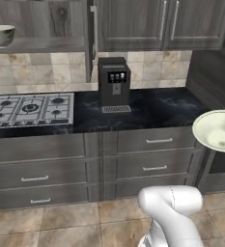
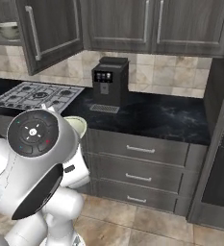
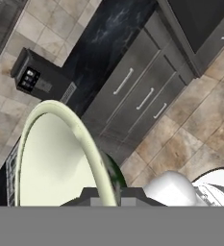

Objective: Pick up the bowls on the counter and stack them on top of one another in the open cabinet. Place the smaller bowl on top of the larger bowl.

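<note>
Aloft, pincer (image 3: 105,201) clamping smaller bowl (image 3: 60,158)

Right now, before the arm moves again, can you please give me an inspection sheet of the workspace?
Surface: black counter, no bowl on it.
Job's things: one bowl on the shelf of the open cabinet; held bowl, cream, in the air right of the counter.
Clutter: coffee machine on the counter, beside the hob.
Grippers: fingers shut on the held bowl's rim.
Cables: nothing seen.
Surroundings: grey drawers, closed upper cabinets, tiled floor.
</note>
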Robot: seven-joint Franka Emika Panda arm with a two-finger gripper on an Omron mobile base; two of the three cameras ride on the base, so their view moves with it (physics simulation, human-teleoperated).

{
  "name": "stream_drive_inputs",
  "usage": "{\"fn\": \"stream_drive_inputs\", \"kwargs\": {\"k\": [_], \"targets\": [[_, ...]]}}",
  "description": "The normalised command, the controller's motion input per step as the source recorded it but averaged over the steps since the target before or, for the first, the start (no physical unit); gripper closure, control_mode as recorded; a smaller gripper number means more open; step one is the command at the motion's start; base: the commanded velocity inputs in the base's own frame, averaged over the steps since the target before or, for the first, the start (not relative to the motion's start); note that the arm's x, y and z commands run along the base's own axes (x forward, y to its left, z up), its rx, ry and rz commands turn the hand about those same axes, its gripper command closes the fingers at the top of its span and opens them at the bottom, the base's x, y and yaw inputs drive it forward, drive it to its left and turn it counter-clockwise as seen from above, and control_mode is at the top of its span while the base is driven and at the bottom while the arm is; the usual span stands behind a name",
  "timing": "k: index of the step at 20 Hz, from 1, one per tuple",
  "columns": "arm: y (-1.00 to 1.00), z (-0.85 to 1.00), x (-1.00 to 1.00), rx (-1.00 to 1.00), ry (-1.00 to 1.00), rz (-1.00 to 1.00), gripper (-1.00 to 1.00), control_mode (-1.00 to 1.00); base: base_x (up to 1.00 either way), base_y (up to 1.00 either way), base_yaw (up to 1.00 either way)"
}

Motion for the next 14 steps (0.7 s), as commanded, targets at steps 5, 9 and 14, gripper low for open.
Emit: {"fn": "stream_drive_inputs", "kwargs": {"k": [5, 9, 14], "targets": [[0.0, 0.0, 0.0, 0.0, 0.0, 0.0, 1.0, 1.0, -0.31, 0.58, 0.0], [0.0, 0.0, 0.0, 0.0, 0.0, 0.0, 1.0, 1.0, -0.16, 0.62, 0.0], [0.0, 0.0, 0.0, 0.0, 0.0, 0.0, 1.0, 1.0, -0.02, 0.62, 0.0]]}}
